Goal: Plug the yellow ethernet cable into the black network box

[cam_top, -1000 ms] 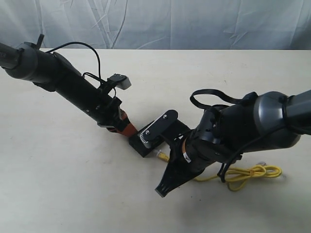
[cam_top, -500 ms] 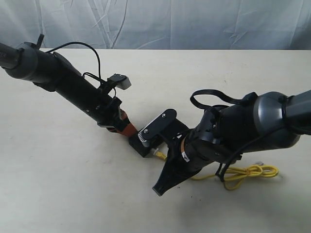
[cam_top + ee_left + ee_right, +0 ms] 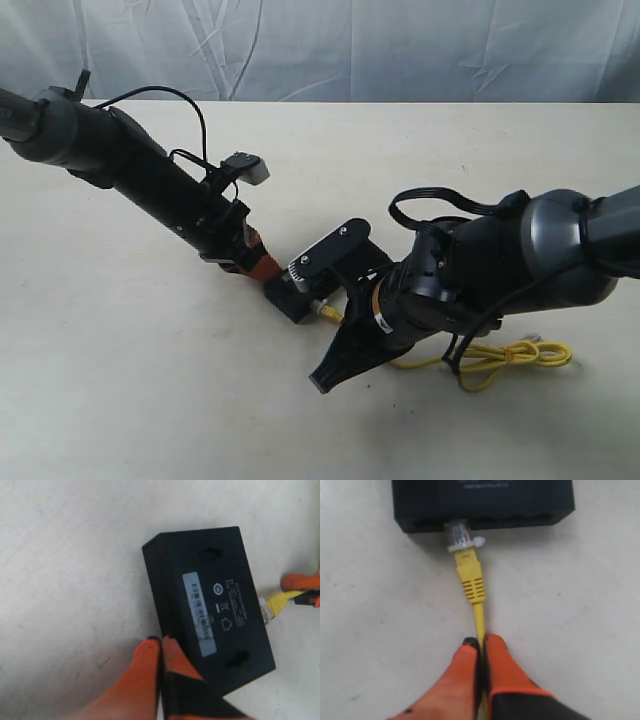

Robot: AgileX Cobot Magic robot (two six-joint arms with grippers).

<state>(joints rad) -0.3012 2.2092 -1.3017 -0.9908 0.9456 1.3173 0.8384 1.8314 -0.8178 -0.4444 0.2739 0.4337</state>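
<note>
The black network box (image 3: 291, 300) lies flat mid-table, its pale label (image 3: 200, 611) facing up. My left gripper (image 3: 262, 266) is shut with nothing between its fingers, and its orange fingertips (image 3: 150, 650) press against one long side of the box (image 3: 210, 600). My right gripper (image 3: 481, 642) is shut on the yellow ethernet cable (image 3: 471, 580) a short way behind the boot. The clear plug (image 3: 461, 534) sits at a port in the side of the box (image 3: 485, 502); how deep it is in, I cannot tell. The rest of the cable lies in a loose coil (image 3: 512, 356).
The pale tabletop (image 3: 150, 380) stretches around the box. A wrinkled light cloth (image 3: 380, 45) hangs behind the table's far edge. The bulky right arm (image 3: 500, 265) covers the cable between the plug and the coil.
The right arm has moved only slightly left toward the box, and the plug was already at its side. The coil has barely moved. The left arm has stayed still.
</note>
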